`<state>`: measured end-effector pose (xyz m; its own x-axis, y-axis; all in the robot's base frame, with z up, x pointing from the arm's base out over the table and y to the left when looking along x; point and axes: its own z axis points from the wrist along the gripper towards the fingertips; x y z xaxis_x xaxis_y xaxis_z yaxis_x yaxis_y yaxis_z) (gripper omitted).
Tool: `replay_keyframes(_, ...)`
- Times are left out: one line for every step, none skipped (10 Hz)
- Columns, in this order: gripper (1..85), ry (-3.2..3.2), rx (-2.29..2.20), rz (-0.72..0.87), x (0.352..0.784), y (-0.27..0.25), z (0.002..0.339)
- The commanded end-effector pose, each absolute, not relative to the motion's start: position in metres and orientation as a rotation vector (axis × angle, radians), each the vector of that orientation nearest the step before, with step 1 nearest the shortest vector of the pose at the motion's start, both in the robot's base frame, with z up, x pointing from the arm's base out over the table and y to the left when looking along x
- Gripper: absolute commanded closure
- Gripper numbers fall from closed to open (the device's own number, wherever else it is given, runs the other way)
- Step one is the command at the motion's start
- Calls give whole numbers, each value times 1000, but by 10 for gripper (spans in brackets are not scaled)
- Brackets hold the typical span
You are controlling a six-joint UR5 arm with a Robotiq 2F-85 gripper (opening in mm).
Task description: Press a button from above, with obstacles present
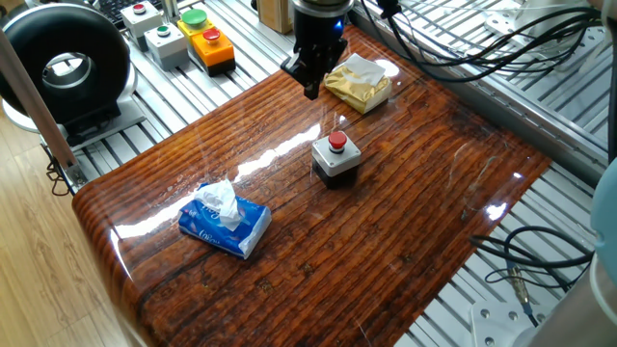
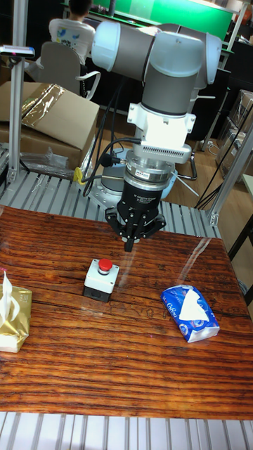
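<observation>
Bare table (image 1: 415,222) rings the button (image 1: 337,142) (open above); tan pack (image 1: 359,85) and blue pack (image 1: 225,222) flank it.

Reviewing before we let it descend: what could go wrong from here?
1. The gripper hangs high near the red button; a low swing could clip a pack's tissue.
2. It is not yet over the red button, so coming down now would hit the table.
3. An off-centre press may shove the small button box.
</observation>
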<state>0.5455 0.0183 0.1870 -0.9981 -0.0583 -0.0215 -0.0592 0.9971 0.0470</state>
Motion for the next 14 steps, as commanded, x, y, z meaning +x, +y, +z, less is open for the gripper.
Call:
replay_keyframes(843,3111,-94,77,544,20,187)
replay_keyframes(843,3105,-93,79,544,20,187)
replay_keyframes(843,3100,-81,59,546,17,186)
replay_keyframes(843,3100,-76,71,545,18,186)
replay_keyframes(843,3101,-69,76,545,19,185)
replay_keyframes(843,3101,-64,84,545,21,184)
replay_keyframes(843,3101,-57,88,544,22,184)
replay_keyframes(843,3101,-62,91,543,22,184)
replay_keyframes(843,3100,-62,100,543,24,184)
replay_keyframes(843,3099,-61,102,543,24,184)
replay_keyframes(843,3099,-59,98,543,23,183)
replay_keyframes(843,3099,-59,98,543,23,183)
replay_keyframes(843,3099,-57,100,543,24,183)
replay_keyframes(843,3097,-52,107,544,25,183)
